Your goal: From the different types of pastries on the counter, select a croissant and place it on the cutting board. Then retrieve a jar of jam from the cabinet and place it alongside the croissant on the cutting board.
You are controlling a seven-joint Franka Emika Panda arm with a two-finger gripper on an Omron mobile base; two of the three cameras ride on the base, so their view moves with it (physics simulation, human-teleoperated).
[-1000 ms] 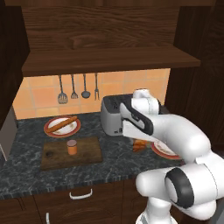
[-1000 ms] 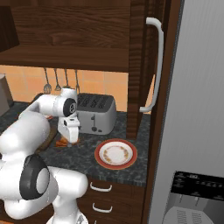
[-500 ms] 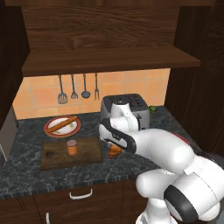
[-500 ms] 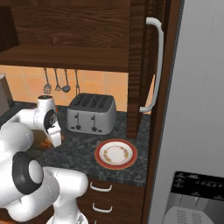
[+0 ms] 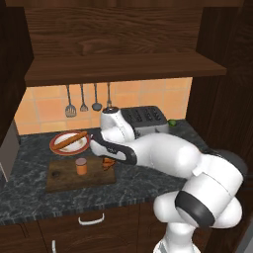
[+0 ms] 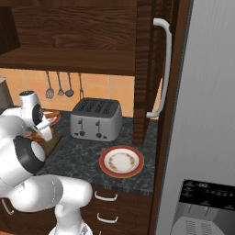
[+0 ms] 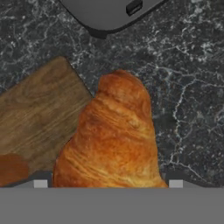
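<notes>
My gripper (image 5: 105, 158) is shut on the croissant (image 5: 107, 162), a plump golden-brown crescent, low over the right edge of the cutting board (image 5: 64, 179). Seen from the hand, the croissant (image 7: 114, 131) sits between my fingertips (image 7: 175, 183), half over the cutting board (image 7: 37, 111) and half over the dark counter (image 7: 192, 87). The orange jar of jam (image 5: 81, 166) stands upright on the board just left of the croissant. From the right base view my gripper (image 6: 42, 133) is at the far left by the board. The cabinet (image 5: 123, 69) shelf hangs above.
A red-rimmed plate (image 5: 58, 147) with the long bread stick (image 5: 70, 139) lies behind the board. The toaster (image 5: 146, 118) stands at the back right. A bare red-rimmed plate (image 6: 121, 160) sits near the counter's right end. Utensils (image 5: 82, 99) hang on the wall.
The arm has swung left from beside the toaster, carrying the croissant from the counter's right side to the cutting board's right edge. The jar has stayed in place.
</notes>
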